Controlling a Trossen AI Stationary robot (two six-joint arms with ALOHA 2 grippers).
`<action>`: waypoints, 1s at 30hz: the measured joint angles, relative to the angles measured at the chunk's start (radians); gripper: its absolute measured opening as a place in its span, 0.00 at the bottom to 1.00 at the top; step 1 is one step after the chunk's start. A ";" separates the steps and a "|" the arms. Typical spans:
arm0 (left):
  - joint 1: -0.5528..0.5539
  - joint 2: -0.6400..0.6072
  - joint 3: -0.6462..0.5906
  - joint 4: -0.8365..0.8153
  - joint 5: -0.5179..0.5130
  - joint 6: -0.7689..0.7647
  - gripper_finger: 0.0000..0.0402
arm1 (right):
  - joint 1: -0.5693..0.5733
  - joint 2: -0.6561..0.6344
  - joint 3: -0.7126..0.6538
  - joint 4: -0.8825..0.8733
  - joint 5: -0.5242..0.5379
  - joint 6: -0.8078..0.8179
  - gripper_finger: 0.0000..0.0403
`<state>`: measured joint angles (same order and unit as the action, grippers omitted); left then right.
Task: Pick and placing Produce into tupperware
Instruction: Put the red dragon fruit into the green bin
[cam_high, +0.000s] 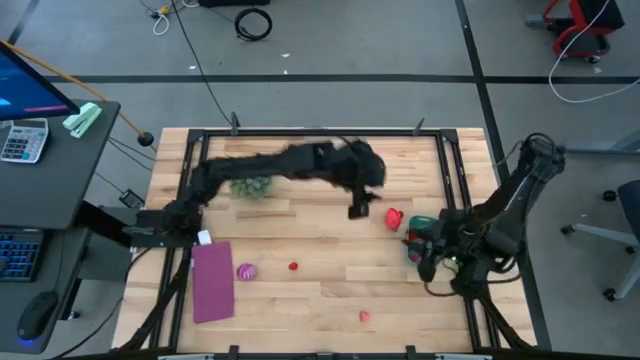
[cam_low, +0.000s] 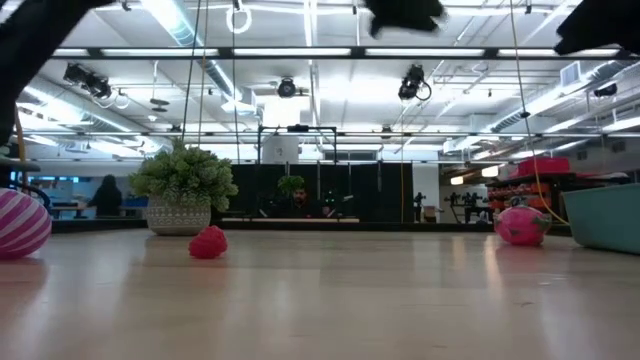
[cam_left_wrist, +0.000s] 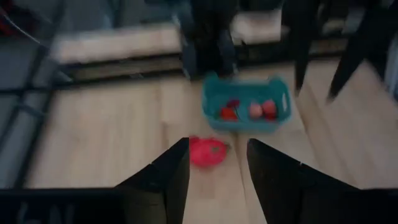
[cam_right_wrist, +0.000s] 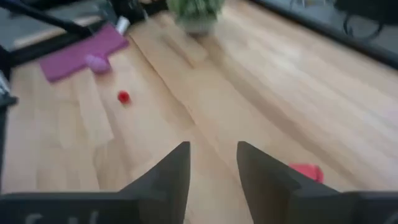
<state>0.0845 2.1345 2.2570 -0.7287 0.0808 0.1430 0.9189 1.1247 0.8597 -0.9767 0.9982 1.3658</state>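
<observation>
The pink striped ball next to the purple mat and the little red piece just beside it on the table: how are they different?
The pink striped ball is clearly larger than the small red piece. The ball is magenta with pale stripes; the red piece is plain red. The ball lies right next to the purple mat; the red piece sits farther out on the bare wooden table. Both rest loose on the table, far from the teal tub, with neither gripper near them.

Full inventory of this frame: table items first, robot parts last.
Tupperware tub: one, teal, table's right side, several red and pink pieces inside.
Loose produce: red piece beside the tub; small red piece mid-table; red piece near the front edge; magenta striped ball beside the mat.
Mat: one, purple, front left.
Potted plant: one, green, back left.
Left pincer: open, high over the table.
Right pincer: open, empty, at the tub.
</observation>
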 joint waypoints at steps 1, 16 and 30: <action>0.010 -0.042 0.000 -0.031 -0.001 0.000 0.41 | -0.023 0.014 0.000 0.013 -0.018 -0.004 0.37; 0.123 -0.447 0.002 -0.146 -0.050 0.012 0.40 | -0.552 0.032 0.000 0.068 -0.531 -0.044 0.69; 0.126 -0.466 0.000 -0.293 -0.051 0.100 0.39 | -0.931 0.229 0.000 0.160 -1.014 -0.375 0.75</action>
<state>0.2103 1.6680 2.2574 -1.0214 0.0296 0.2432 -0.0123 1.3537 0.8593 -0.8166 -0.0156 0.9904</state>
